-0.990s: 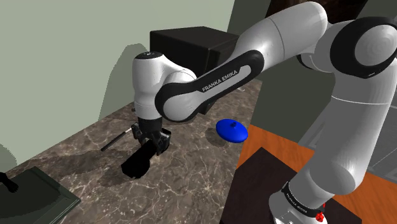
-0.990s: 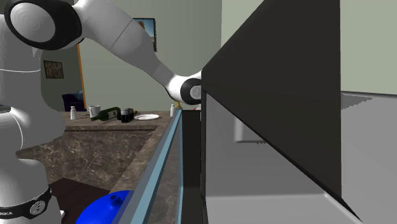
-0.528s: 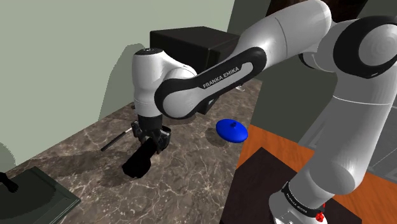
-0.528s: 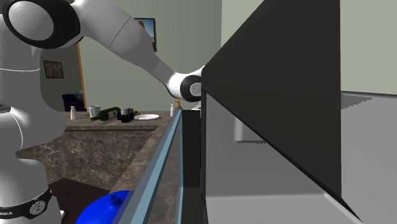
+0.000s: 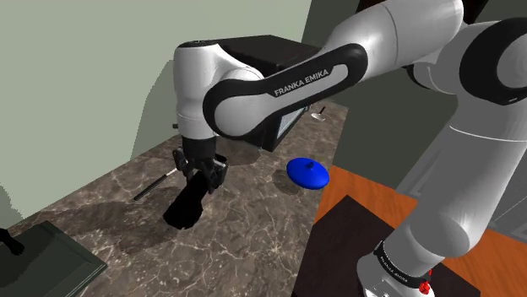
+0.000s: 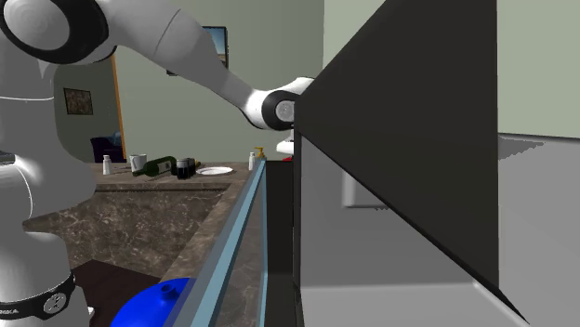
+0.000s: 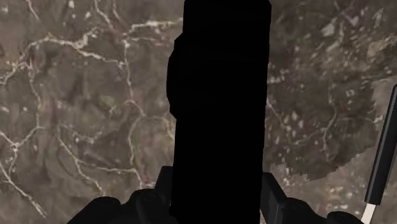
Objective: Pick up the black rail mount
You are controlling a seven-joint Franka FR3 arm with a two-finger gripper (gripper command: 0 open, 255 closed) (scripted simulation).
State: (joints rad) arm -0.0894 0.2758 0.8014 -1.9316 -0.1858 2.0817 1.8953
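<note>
Gripping it now: the pincer point(image 5: 201, 173) has its two fingers point(image 7: 160, 192) pressed on either flank of the black rail mount point(image 7: 219, 108). The jaws are closed on it, and the mount runs straight out ahead of the fingertips as one long dark block. So the grasp looks done, and the lift is already under way. In the shoulder view the mount hangs below the pincer on a slant, its far end low over the marbled surface point(image 5: 253, 232). I can't tell whether that end is clear of the stone or resting on it. I'd call it past halfway: caught, and already rising with the pincer.

A thin dark rod point(image 7: 380, 159) with a pale tip lies on the surface just beside the pincer, apart from the mount.

The arm point(image 5: 314, 80) arches high from its stand, forearm sloping down toward the pincer. The wrist is bent so the hand points almost straight down at the surface, tipped a little.
</note>
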